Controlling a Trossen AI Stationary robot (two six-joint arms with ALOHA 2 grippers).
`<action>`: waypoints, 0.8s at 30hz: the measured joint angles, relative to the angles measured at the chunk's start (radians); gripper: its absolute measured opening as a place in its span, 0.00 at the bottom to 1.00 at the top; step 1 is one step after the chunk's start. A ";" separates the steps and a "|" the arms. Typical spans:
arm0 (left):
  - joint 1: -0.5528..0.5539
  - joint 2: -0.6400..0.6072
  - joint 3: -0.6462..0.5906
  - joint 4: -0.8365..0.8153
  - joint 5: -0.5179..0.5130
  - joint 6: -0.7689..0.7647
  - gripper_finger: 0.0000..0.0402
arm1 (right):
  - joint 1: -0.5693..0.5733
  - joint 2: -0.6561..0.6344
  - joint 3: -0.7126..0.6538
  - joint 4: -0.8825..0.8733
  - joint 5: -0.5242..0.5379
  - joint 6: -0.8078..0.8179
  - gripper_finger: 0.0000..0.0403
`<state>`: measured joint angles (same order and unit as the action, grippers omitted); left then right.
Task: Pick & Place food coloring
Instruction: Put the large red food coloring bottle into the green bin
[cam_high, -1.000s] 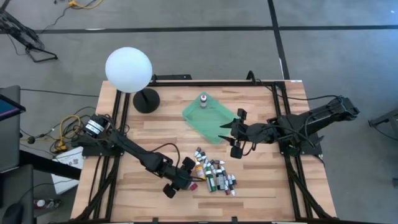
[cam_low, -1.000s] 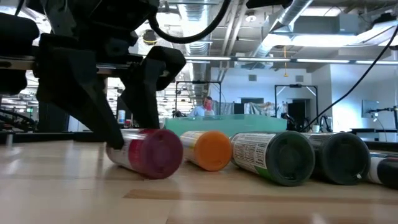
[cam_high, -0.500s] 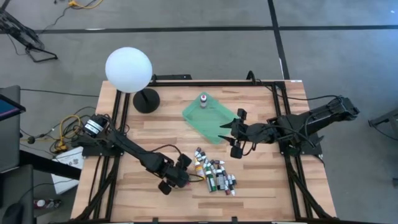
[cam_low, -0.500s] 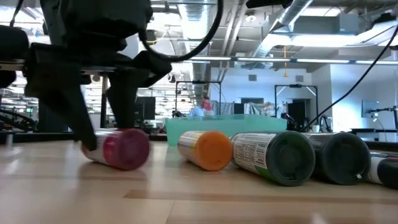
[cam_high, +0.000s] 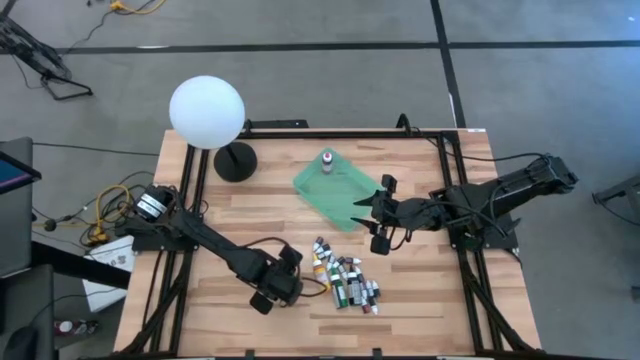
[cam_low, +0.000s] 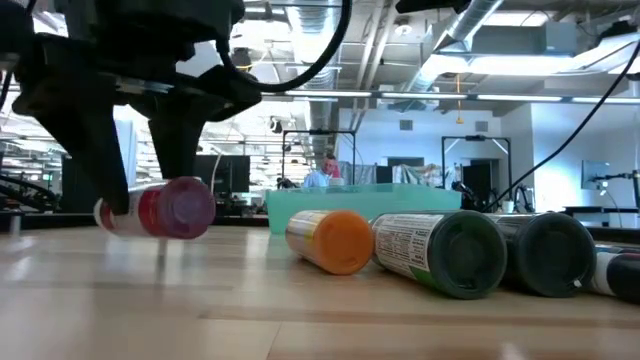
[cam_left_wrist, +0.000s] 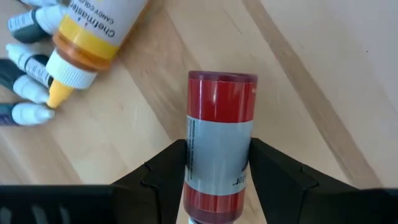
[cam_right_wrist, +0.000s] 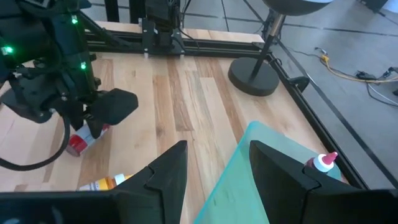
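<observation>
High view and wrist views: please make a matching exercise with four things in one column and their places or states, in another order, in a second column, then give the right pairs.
Things:
1. red food coloring bottle with grey label
2. white-and-red small bottle
3. yellow-orange food coloring bottle
4. white globe lamp on black base

Places or states:
A. standing upright on the green tray
B. lying on the wooden table beside the pile
C. at the table's far left corner
D. held between the left gripper fingers

Pairs: 1-D, 2-A, 3-B, 4-C

Two matte-black, jointed metal arms w/ thin black cables looped alongside — left arm (cam_high: 200, 240) shows small green LEDs near its wrist; right arm (cam_high: 480, 195) ends in blunt, wedge-shaped black plastic fingers (cam_right_wrist: 168, 171).
</observation>
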<state>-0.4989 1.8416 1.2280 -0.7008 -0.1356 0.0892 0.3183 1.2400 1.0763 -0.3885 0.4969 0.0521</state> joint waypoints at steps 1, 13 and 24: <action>0.000 0.000 0.007 -0.006 0.000 -0.008 0.41 | 0.000 0.000 0.000 0.000 0.000 0.000 0.41; -0.024 0.006 0.021 -0.053 -0.034 0.161 0.41 | 0.001 0.009 0.000 -0.008 -0.004 0.000 0.41; -0.024 0.011 0.021 -0.037 -0.083 0.109 0.53 | 0.001 0.025 0.001 -0.011 -0.003 0.000 0.41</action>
<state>-0.5228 1.8523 1.2491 -0.7376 -0.2183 0.1982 0.3191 1.2652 1.0775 -0.3995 0.4934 0.0525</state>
